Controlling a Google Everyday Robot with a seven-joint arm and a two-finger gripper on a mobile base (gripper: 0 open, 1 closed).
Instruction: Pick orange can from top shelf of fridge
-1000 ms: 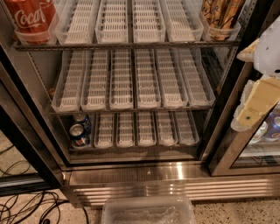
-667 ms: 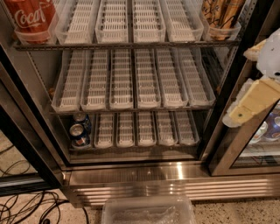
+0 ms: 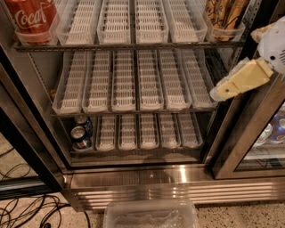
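Note:
The orange can point(image 3: 225, 13), shiny copper with dark squiggles, stands in the far-right lane of the top shelf point(image 3: 133, 46) of the fridge point(image 3: 147, 178); its top is cut off by the frame edge. My gripper point(image 3: 242, 78), cream and white, hangs at the right edge in front of the open fridge. It is below and slightly right of the orange can, level with the middle rack, and not touching the can.
A red Coca-Cola can point(image 3: 31, 18) stands at the top shelf's far left. Two small blue cans point(image 3: 80, 133) sit on the bottom rack's left. The glass door point(image 3: 249, 147) stands open at left. A clear plastic bin point(image 3: 151, 216) and cables point(image 3: 26, 213) lie on the floor.
My gripper has moved up and to the left, closer to the fridge opening and the orange can. The cans have not moved.

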